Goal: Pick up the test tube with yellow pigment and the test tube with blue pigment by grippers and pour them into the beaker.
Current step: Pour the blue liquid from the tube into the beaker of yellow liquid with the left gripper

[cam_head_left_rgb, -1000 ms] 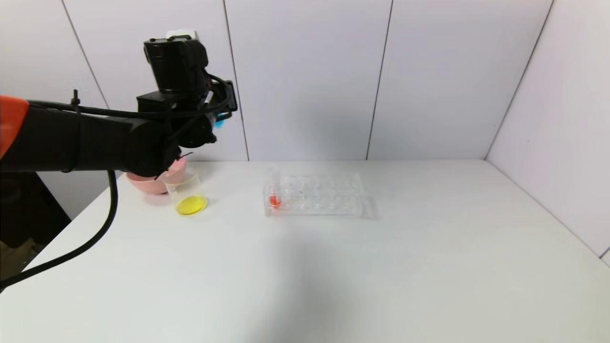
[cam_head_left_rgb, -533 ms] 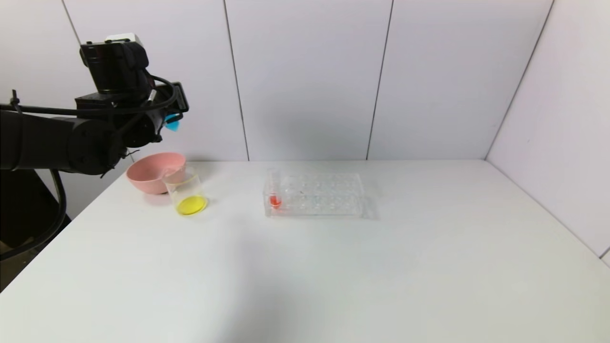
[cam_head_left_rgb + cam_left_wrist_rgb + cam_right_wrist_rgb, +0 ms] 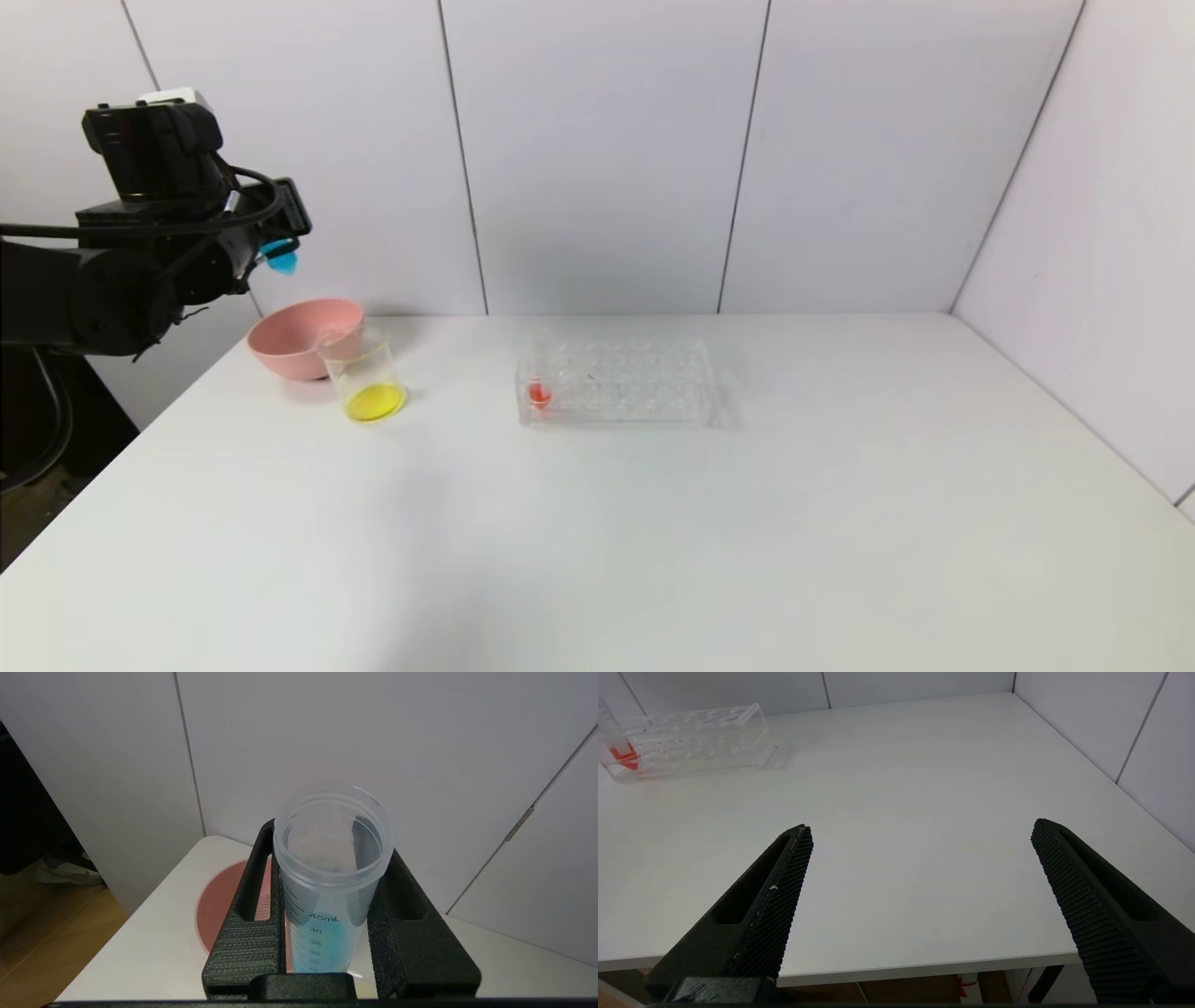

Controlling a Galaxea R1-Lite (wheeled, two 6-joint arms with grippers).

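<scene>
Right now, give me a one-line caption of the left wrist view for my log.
Left gripper clamps the test tube with blue pigment upright above the pink bowl at the table corner.

A white table (image 3: 653, 523) filled the lower part of the head view, bounded behind and on the robot's right by pale panelled walls (image 3: 597, 149). A pink bowl (image 3: 301, 338) stood near the table's far left corner. A clear rectangular tube rack (image 3: 616, 383) lay near the middle of the far side, well apart from the bowl. A tube of red-orange liquid (image 3: 538, 392) stood upright in the rack's left end. The remaining visible rack holes held no tubes.
</scene>
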